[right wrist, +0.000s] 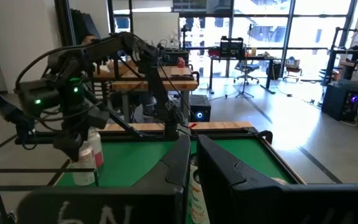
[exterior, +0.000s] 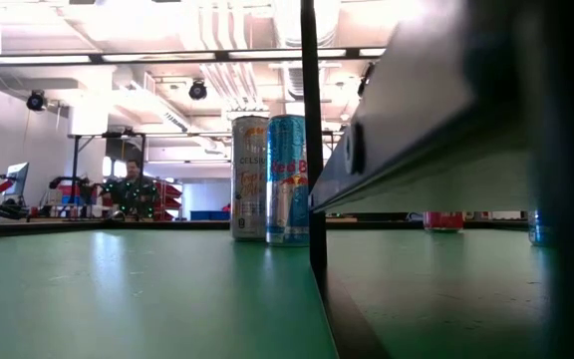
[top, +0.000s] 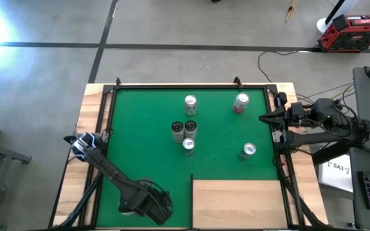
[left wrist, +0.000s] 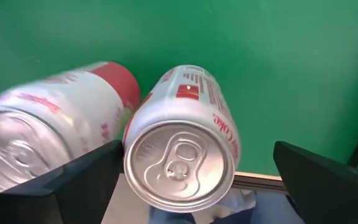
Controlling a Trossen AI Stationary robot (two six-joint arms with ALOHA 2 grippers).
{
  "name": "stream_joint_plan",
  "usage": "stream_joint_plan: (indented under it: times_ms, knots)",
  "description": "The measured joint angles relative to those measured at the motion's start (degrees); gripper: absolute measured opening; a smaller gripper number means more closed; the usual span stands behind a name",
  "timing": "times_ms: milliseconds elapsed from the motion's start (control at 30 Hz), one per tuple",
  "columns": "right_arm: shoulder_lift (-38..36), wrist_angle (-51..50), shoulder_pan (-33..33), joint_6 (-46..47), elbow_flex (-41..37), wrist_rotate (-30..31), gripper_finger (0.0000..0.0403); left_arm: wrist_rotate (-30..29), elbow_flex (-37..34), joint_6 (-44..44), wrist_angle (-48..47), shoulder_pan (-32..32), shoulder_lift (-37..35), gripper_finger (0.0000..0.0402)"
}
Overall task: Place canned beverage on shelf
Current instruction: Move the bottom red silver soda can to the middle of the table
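Observation:
My left gripper (top: 82, 144) is over the near left part of the mat, pointing down, open wide over two white-and-red cans. In the left wrist view a Diet Coke can (left wrist: 182, 149) stands between its fingers, top toward the camera. A second can (left wrist: 48, 137) is just outside one finger. Both cans and this gripper also show in the right wrist view (right wrist: 91, 155). My right gripper (top: 263, 117) is shut and empty at the mat's right edge, pointing toward the left. The shelf (top: 236, 202), a pale plywood panel, is at the near right. My left gripper comes at the Diet Coke can from above, one finger (left wrist: 86, 183) close beside the can's side (left wrist: 132, 146) and between the two cans, the other finger (left wrist: 328, 180) well apart. I cannot tell whether the near finger touches it.
Several cans stand on the green mat (top: 140, 128): a cluster of three in the middle (top: 185, 131), two at the far side (top: 191, 102) (top: 241, 102), one at the right (top: 248, 150). In the low view a Celsius can (exterior: 250, 178) and a Red Bull can (exterior: 287, 179) stand beside the shelf's post (exterior: 312, 150).

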Motion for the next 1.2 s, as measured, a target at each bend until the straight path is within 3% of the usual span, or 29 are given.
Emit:
stream_joint_plan:
  times_ms: [667,800,1000,1200]
  knots:
    - [0.0,0.0,0.0,0.0,0.0,0.0,0.0022,-2.5,5.7,-13.6,0.1,-0.4,6.6,0.0396]
    - [0.0,0.0,0.0,0.0,0.0,0.0,0.0022,-3.6,6.0,-14.2,0.2,-0.5,6.8,0.0368]
    - [0.0,0.0,0.0,0.0,0.0,0.0,0.0022,-4.9,6.0,-18.3,-1.0,-0.6,6.8,0.028]
    - [0.0,0.0,0.0,0.0,0.0,0.0,0.0022,-5.1,5.9,-15.9,-5.3,0.4,6.8,0.0278]
